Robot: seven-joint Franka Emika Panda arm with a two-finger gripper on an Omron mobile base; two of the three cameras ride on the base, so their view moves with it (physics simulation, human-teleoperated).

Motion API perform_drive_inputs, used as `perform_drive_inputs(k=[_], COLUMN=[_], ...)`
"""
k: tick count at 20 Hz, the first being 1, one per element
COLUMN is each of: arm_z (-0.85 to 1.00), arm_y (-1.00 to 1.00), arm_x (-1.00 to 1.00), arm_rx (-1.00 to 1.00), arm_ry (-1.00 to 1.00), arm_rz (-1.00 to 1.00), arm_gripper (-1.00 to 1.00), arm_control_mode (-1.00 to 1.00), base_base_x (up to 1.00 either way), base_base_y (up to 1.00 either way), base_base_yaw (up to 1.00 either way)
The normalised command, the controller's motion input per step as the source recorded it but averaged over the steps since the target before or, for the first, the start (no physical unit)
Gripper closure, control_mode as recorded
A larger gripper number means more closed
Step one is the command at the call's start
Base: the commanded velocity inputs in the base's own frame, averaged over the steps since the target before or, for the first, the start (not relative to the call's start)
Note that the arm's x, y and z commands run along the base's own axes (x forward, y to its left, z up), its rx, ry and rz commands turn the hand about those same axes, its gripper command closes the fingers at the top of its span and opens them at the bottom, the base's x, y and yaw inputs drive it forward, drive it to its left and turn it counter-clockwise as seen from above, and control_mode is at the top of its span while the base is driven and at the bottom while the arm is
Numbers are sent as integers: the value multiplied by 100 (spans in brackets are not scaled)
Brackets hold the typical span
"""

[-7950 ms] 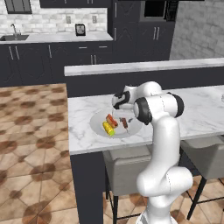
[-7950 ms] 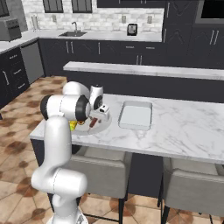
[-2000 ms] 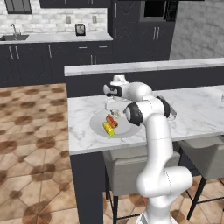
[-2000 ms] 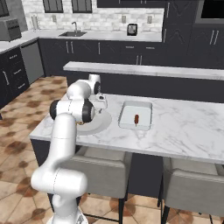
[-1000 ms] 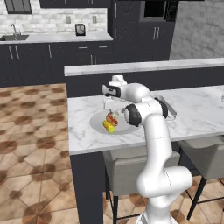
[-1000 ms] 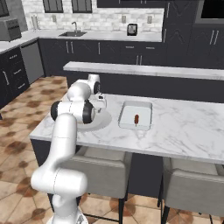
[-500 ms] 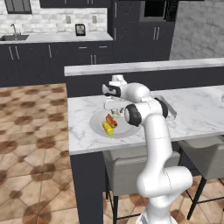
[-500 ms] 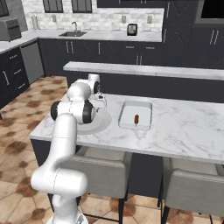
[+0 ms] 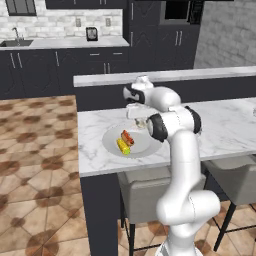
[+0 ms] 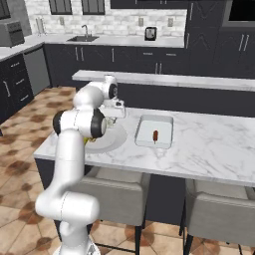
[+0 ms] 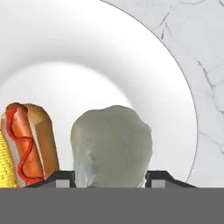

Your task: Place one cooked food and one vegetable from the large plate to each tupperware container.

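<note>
The large plate lies on the marble island and holds a hot dog and a yellow corn cob. My gripper is raised above the plate's far right side. Its finger tips press on both sides of a pale grey-green lumpy vegetable, shut on it. To the right of the plate stands a tupperware container with a small sausage in it.
A raised dark ledge runs along the island's far side, just behind the gripper. Bare marble stretches right of the container. Grey stools stand under the near edge.
Over the last second the jaws, closed on the pale vegetable, have lifted it. The arm has moved up, and the foods on the plate have hardly moved.
</note>
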Motion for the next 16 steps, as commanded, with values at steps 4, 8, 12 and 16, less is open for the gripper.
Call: perform_drive_inputs(k=[4, 8, 12, 16], arm_z=[49, 63, 3, -12], arm_y=[-100, -100, -100, -99], arm_x=[-46, -10, 0, 8], arm_rx=[-14, -13, -4, 0], arm_ry=[-5, 1, 0, 1], arm_rz=[0, 0, 0, 1], arm_gripper=[100, 100, 100, 100], arm_control_mode=[-100, -100, -100, -100], base_base_x=[0, 0, 0, 0], base_base_y=[0, 0, 0, 0], base_base_yaw=[0, 0, 0, 0])
